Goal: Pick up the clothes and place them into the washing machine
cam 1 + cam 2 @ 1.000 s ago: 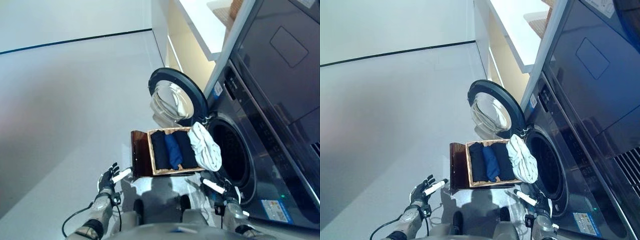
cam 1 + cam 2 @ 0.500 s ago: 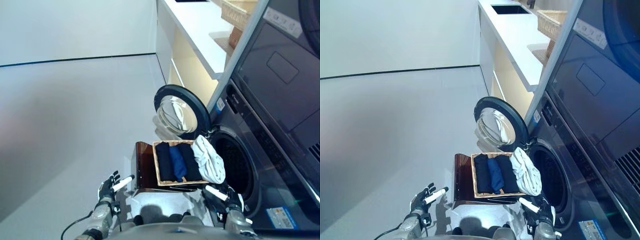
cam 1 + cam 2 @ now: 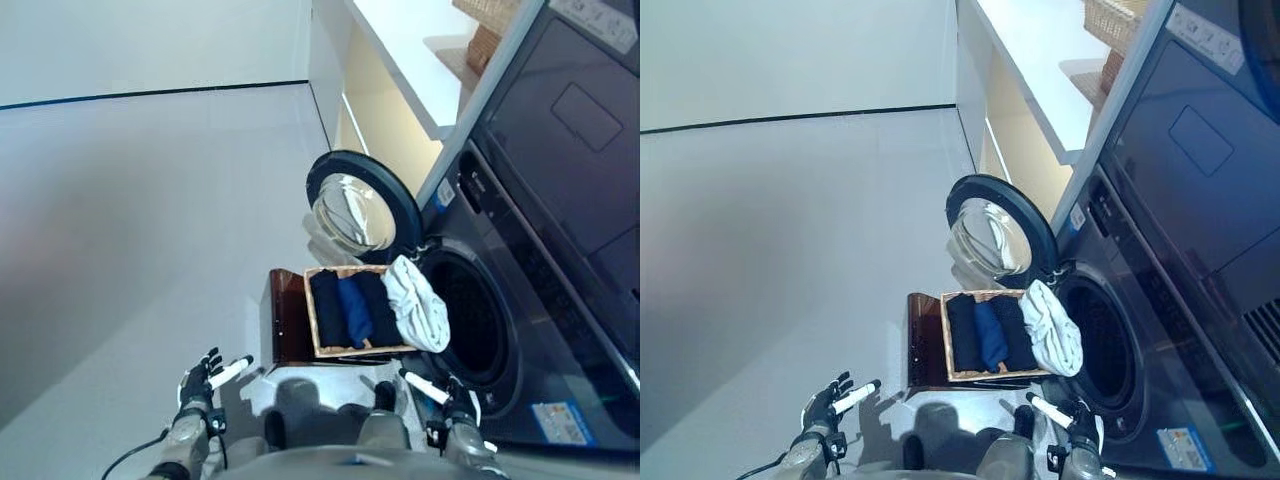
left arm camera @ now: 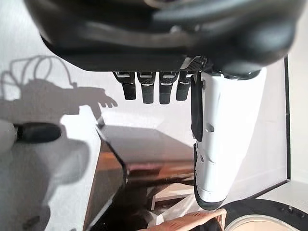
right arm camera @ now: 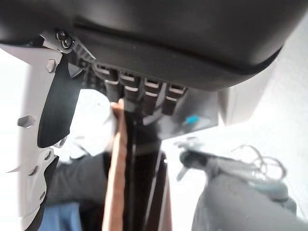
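A wicker basket (image 3: 317, 338) rests on a dark wooden stand (image 3: 286, 322) in front of the washing machine (image 3: 540, 330). Inside lie folded dark and blue clothes (image 3: 352, 309). A white garment (image 3: 418, 307) hangs over the basket's edge toward the drum opening (image 3: 468, 322). The round door (image 3: 358, 208) stands swung open. My left hand (image 3: 198, 378) hovers low at the left of the stand, fingers straight, empty. My right hand (image 3: 442, 392) is low by the drum, fingers relaxed and empty. In its wrist view the basket rim (image 5: 115, 173) shows just past the fingers (image 5: 144, 96).
A white counter (image 3: 420, 70) with wicker baskets (image 3: 490, 25) runs along the wall beyond the machine. Pale bare floor (image 3: 140, 220) spreads to the left. The stand's edge (image 4: 113, 159) lies close ahead of my left hand.
The whole picture has shifted, so the camera moved. Both hands stay low and empty on either side of the stand; the basket and clothes are unmoved.
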Tool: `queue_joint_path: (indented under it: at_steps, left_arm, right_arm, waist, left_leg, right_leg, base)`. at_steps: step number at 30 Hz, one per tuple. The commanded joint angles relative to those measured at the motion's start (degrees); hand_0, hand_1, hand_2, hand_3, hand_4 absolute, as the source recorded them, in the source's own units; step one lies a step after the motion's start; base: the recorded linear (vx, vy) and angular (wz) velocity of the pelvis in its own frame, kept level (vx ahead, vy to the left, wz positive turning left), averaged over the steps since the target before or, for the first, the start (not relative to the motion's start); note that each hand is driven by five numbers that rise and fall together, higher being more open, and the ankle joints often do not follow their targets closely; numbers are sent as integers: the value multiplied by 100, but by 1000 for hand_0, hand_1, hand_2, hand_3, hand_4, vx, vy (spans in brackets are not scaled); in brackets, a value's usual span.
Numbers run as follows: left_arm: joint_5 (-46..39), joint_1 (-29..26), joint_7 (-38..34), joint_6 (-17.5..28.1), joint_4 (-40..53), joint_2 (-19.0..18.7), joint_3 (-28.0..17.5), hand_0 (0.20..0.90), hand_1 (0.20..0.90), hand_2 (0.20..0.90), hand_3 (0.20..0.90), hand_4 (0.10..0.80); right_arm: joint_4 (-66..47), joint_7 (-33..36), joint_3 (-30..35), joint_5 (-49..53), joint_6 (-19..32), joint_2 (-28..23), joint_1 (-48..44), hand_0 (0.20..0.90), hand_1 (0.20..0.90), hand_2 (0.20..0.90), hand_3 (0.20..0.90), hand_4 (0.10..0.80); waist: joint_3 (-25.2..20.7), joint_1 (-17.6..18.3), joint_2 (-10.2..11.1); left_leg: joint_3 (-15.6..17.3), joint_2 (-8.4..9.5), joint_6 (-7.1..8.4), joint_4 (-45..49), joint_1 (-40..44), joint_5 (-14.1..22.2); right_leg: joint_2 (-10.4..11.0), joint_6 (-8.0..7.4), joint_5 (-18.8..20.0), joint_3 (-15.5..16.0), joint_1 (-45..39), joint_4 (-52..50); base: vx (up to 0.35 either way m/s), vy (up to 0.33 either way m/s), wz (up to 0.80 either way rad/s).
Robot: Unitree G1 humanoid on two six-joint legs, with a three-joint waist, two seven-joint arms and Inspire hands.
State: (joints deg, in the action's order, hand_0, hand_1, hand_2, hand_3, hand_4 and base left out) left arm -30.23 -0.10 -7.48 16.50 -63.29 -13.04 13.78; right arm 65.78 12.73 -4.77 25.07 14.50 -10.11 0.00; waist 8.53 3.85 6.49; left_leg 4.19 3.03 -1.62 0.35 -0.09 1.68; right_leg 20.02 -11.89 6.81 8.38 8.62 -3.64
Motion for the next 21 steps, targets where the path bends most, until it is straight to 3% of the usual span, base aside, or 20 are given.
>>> queue_joint_path:
  at_steps: [1,5,11,17,19,21]
  left_arm:
    - [-59,-339,-19,360,366,-62,-282,900,900,900,900,800]
    - [-79,-326,-44,369,401,-28,-277,900,900,900,900,800]
    - [-71,-386,-32,362,311,101,-189,900,900,900,900,800]
    - [-21,-428,2,345,218,158,-98,900,900,900,900,800]
    - [-16,-432,30,338,218,159,-79,900,900,900,900,800]
    - [-22,-400,62,350,342,157,-87,900,900,900,900,800]
  right_arm:
    - [-446,156,-47,-98,216,-400,-386,900,900,900,900,800]
    - [-474,177,-86,-156,193,-456,-406,900,900,900,900,800]
    - [-355,184,-66,-162,219,-568,-382,900,900,900,900,800]
    - [-206,167,0,-116,241,-570,-312,900,900,900,900,800]
    - [-126,130,45,-49,266,-562,-251,900,900,900,900,800]
    - [-21,98,72,10,268,-561,-197,900,900,900,900,800]
  waist:
    - [36,36,-206]
    - [19,-18,-146]
    - [-101,-42,-231]
    - [-131,-20,-331]
    - [-146,1,-358]
    - [-139,0,-331]
  left_leg:
    - [-199,-259,238,392,-79,523]
    - [-228,-327,326,400,-103,551]
    - [-452,-717,516,170,-109,373]
    - [-478,-920,615,50,-24,279]
    - [-480,-1026,673,189,-66,306]
    - [-531,-1075,739,944,-316,344]
  right_leg:
    - [99,52,876,-280,375,16]
    - [38,22,826,-157,361,125]
    - [-266,126,326,17,307,5]
    - [-377,182,85,101,307,-226]
    - [-486,255,-70,89,302,-297]
    - [-626,417,-235,60,206,-286]
  base:
    - [37,-98,-10]
    - [57,-124,-17]
    - [46,-131,14]
    - [31,-84,11]
    - [45,-116,8]
    - [25,-146,14]
